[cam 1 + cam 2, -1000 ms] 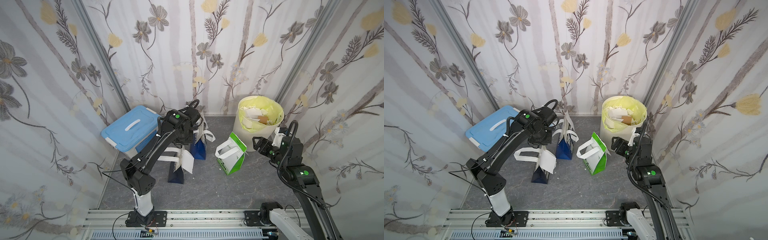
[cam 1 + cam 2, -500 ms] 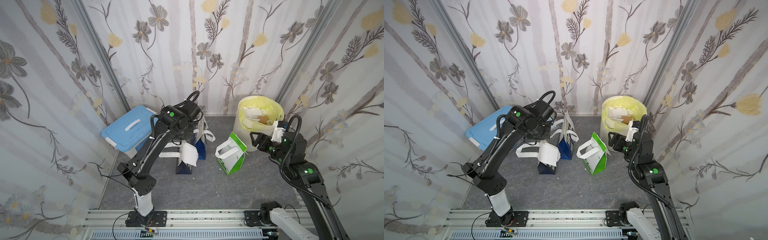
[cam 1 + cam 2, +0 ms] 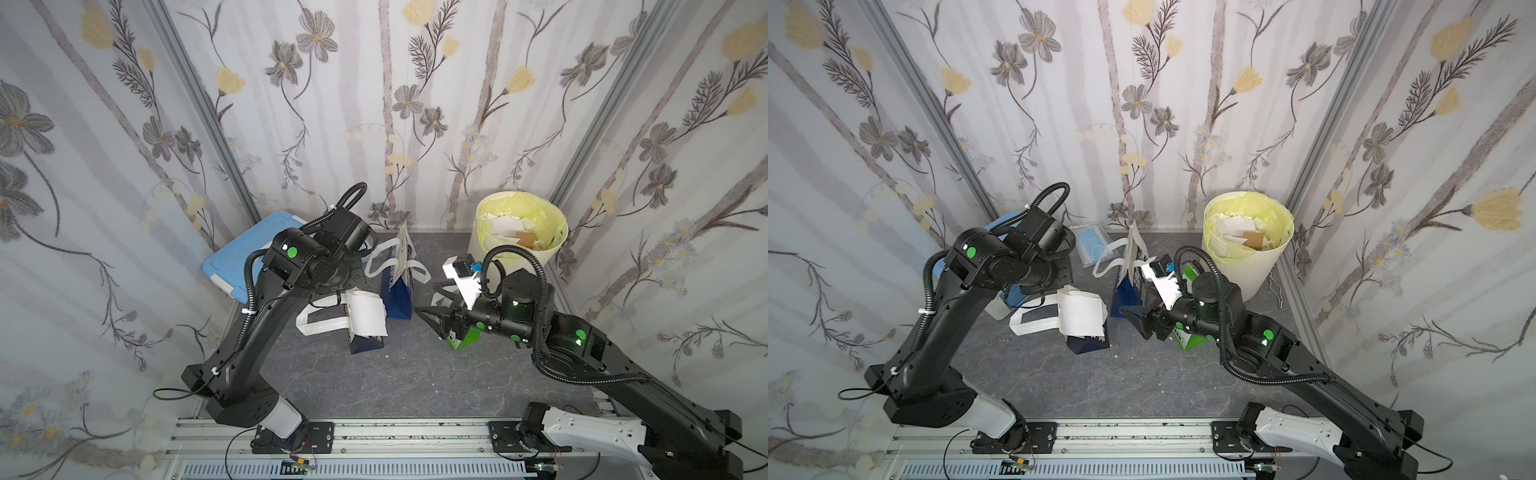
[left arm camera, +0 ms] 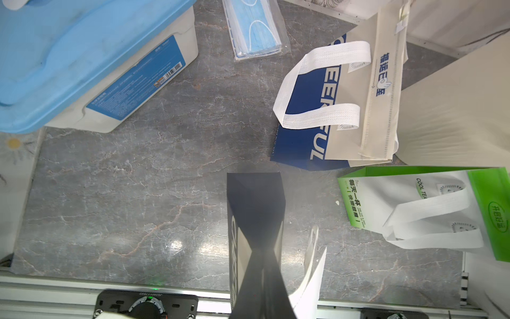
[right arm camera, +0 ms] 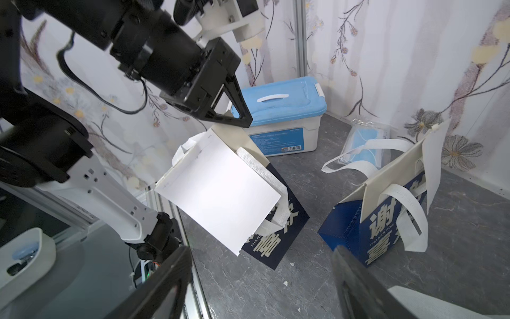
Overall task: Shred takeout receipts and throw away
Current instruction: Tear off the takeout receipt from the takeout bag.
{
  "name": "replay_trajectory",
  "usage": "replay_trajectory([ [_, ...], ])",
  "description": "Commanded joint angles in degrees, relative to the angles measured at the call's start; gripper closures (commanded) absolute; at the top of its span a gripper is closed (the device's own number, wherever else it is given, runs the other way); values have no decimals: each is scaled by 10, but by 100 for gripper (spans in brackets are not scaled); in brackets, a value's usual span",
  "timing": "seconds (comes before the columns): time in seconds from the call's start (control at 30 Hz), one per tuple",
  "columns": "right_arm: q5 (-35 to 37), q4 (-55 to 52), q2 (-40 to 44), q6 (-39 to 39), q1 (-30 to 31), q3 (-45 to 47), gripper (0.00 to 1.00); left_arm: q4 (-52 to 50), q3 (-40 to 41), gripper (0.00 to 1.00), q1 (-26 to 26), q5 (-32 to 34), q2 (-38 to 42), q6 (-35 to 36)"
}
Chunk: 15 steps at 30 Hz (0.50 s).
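Observation:
A white takeout receipt (image 5: 220, 190) hangs flat against the side of a dark blue paper bag (image 5: 276, 237). My left gripper (image 5: 244, 123) is shut on the bag's top edge and holds it off the floor. In the left wrist view the bag (image 4: 255, 210) hangs straight below the shut left gripper (image 4: 262, 250), with the receipt (image 4: 313, 276) edge-on beside it. Both top views show the receipt (image 3: 368, 318) (image 3: 1081, 311). My right gripper (image 3: 424, 297) (image 3: 1133, 320) is open, a short way right of the bag, pointing at it. Nothing sits between its fingers (image 5: 165, 276).
A bin with a yellow liner (image 3: 521, 232), holding paper scraps, stands at the back right. A blue-lidded box (image 3: 245, 257) is back left, with a pack of face masks (image 4: 255, 30) beside it. A second blue bag (image 3: 397, 282) and a green-and-white bag (image 4: 414, 204) stand on the floor.
The left gripper closed on the dark bag and raised it, shifting it right. The right arm swung away from the bin, leftward and lower, toward the bag.

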State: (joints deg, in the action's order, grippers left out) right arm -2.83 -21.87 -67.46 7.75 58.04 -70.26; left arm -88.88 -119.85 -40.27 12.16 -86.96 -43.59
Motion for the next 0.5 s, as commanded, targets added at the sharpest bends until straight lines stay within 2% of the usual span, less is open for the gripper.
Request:
replay_trajectory([
  [0.0,69,73,-13,-58,43,19,19,31,38,100,1,9,29,-52],
  [0.07,94,98,-17,-101,83,48,19,41,65,100,4,6,49,-58],
  [0.23,226,159,-66,-248,173,86,19,50,131,100,19,-11,94,-87],
  [0.4,283,247,-113,-314,202,120,26,46,172,100,50,-28,130,-105],
  [0.47,283,272,-127,-328,210,122,30,54,185,100,58,-35,146,-107],
])
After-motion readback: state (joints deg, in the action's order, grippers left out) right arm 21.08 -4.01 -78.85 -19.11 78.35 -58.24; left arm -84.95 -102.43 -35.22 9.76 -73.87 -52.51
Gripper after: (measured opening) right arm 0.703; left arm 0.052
